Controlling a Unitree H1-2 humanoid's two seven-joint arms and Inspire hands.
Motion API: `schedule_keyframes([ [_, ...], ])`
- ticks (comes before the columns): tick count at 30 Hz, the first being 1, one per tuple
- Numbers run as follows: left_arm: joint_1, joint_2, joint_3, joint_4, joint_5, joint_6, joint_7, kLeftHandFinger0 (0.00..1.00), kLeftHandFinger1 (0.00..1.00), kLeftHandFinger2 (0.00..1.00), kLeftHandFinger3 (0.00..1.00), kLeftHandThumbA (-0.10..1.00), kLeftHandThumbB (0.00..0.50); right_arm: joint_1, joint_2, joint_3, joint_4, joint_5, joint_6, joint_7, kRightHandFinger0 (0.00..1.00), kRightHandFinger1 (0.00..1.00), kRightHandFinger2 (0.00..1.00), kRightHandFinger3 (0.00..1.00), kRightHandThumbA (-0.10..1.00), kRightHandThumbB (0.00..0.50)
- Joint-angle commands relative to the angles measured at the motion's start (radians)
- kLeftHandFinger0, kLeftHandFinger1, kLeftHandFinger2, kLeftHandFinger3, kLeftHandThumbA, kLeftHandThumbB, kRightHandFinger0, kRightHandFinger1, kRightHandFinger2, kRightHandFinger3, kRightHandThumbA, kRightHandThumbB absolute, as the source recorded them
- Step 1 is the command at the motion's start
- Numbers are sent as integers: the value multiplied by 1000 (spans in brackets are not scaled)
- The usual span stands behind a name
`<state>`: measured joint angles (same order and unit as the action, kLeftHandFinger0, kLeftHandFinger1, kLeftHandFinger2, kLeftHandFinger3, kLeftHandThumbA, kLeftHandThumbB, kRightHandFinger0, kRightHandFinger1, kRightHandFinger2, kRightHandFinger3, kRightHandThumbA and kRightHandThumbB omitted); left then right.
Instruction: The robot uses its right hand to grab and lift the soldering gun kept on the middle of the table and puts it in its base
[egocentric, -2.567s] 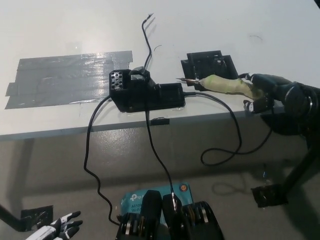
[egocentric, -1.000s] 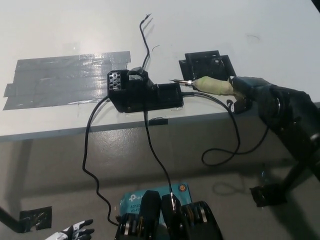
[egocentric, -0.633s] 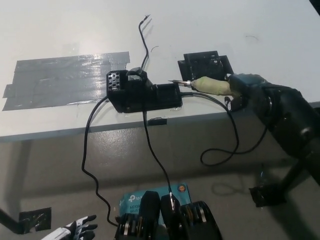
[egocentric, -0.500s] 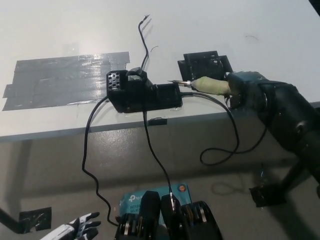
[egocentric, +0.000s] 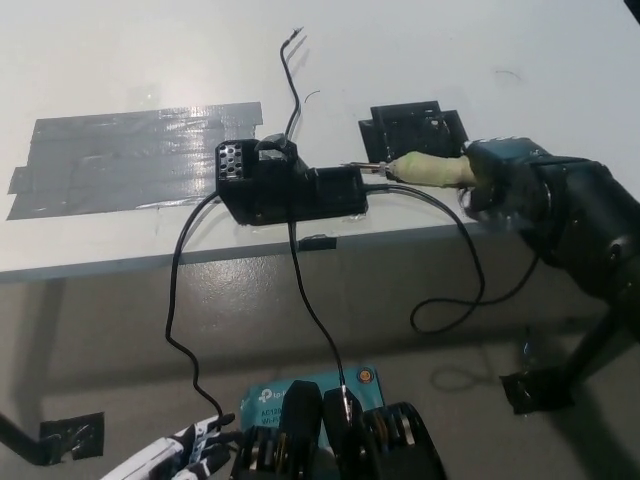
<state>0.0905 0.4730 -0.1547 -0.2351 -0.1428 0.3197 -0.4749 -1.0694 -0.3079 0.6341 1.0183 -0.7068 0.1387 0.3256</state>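
The soldering gun (egocentric: 425, 170), with a pale green-yellow handle and a thin metal tip pointing left, hangs level just above the table's front edge. My black right hand (egocentric: 505, 180) is shut on the rear of its handle. The tip sits over the back edge of the black base (egocentric: 290, 188), close to the base's right end; I cannot tell whether it touches it. The gun's black cable (egocentric: 470, 290) loops down below the table edge. My white left hand (egocentric: 180, 455) rests low at the bottom left, away from the table, fingers apart.
A black flat bracket (egocentric: 412, 128) lies behind the gun. Grey tape (egocentric: 130, 155) covers the white table (egocentric: 400, 50) at left. Black cables (egocentric: 180, 300) run from the base down to a teal box (egocentric: 300, 395) on the floor. A small black clip (egocentric: 318, 241) sits at the table's edge.
My right hand has carried the soldering gun leftward, its tip closing on the base's right end, and has come down slightly. My left hand moved right towards the black cable.
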Motion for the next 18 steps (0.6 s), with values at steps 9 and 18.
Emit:
schedule_keyframes([
  [9, -10, 28, -6, -13, 3, -12, -24, 1000, 1000, 1000, 1000, 742, 200, 9, 21, 29, 20, -11, -58, 63, 464, 591, 970, 1000, 145, 419],
  [18, -21, 29, -2, -9, -12, -16, -31, 1000, 1000, 1000, 1000, 714, 173, -5, 37, 92, 38, -43, -73, 124, 708, 969, 1000, 1000, 56, 394],
])
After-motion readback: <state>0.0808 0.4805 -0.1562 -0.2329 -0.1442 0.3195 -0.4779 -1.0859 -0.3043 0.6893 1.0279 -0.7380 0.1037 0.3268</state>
